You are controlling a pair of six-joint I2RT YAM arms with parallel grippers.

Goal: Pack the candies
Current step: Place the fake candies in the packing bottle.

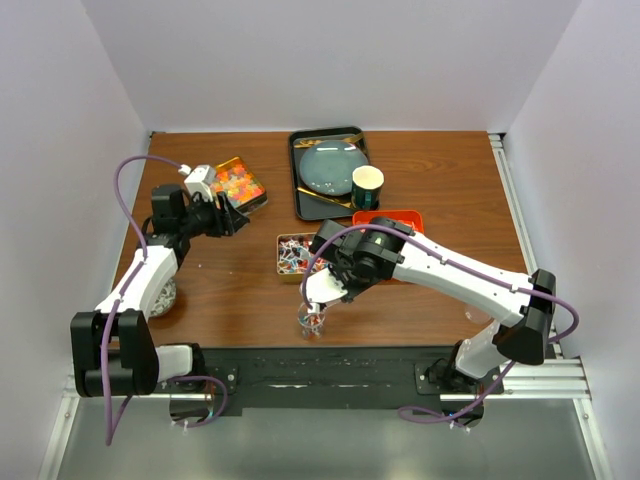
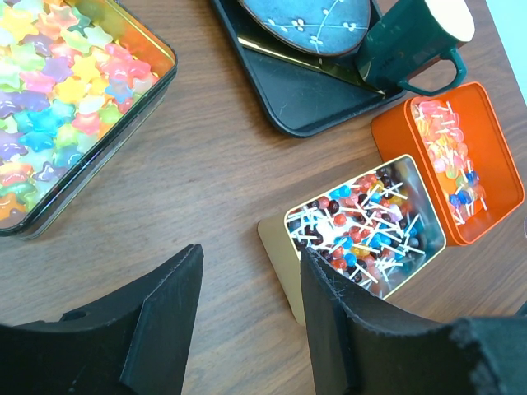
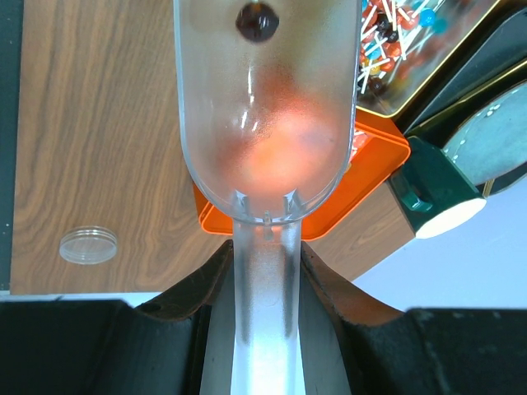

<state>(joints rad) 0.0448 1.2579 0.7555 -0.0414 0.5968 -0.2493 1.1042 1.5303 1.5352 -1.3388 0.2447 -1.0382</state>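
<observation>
Wooden tabletop bears tiny multicoloured candies; right hand clamps clear scoop, left hand gapes empty.

The brown wood-grain worktop carries a black tray at its far middle. At the far left lies a shallow tin of star-shaped sweets, set at an angle. Near the centre sits a gold tin of lollipops, and an orange tin is just beside it on the right. A small clear container stands close to the near edge. A clear round lid lies flat on bare wood.
</observation>
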